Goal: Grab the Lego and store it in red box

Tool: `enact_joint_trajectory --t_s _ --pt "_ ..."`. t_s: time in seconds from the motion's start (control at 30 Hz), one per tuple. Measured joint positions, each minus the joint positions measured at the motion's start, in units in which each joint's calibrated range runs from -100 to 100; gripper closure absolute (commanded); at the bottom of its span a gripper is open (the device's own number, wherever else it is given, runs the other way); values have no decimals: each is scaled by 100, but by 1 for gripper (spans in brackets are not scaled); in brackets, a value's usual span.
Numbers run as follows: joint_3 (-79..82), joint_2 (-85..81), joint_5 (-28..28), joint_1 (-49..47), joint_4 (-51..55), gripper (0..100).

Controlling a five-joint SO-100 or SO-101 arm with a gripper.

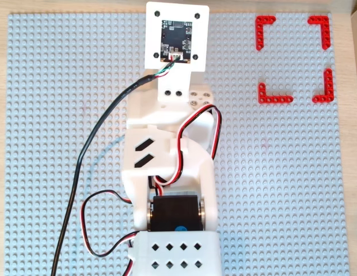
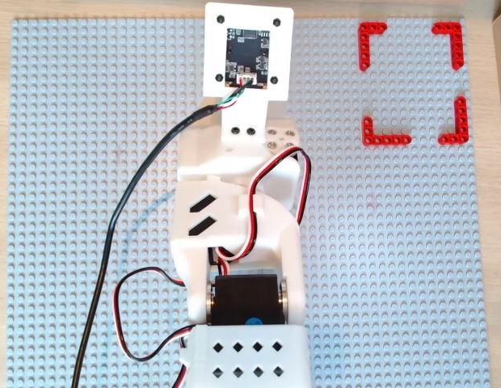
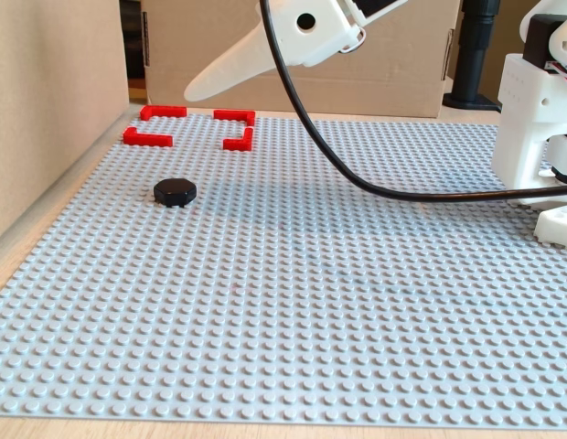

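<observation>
The Lego (image 3: 175, 192) lies flat on the grey baseplate (image 3: 293, 311), near its left edge in the fixed view and a little nearer the camera than the red box (image 3: 190, 127), which sits at that far left corner. My pincer (image 3: 194, 92) hangs above the plate, touching nothing; whether it is open I cannot tell. In both overhead views my arm (image 1: 167, 167) hides the Lego.

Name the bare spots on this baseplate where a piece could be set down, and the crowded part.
Free: inside the red box, the studs between it and the Lego, and the wide front of the baseplate in the fixed view. Crowded: the arm and its black cable.
</observation>
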Motion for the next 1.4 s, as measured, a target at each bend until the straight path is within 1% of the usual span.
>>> enact_joint_trajectory --t_s 0.1,0.33,0.6,0.77,1.0,1.17,1.4 --pt "0 237 0 -7 -173 83" --pt "0 1183 0 -15 -1054 83" --pt "-411 2122 0 -15 -1278 83" --pt "-993 2680 0 -22 -1140 83" --pt "-1610 3001 5 -36 -553 83" --pt "-1825 3026 10 -36 -52 81" --pt "-1887 3026 24 -36 225 80"
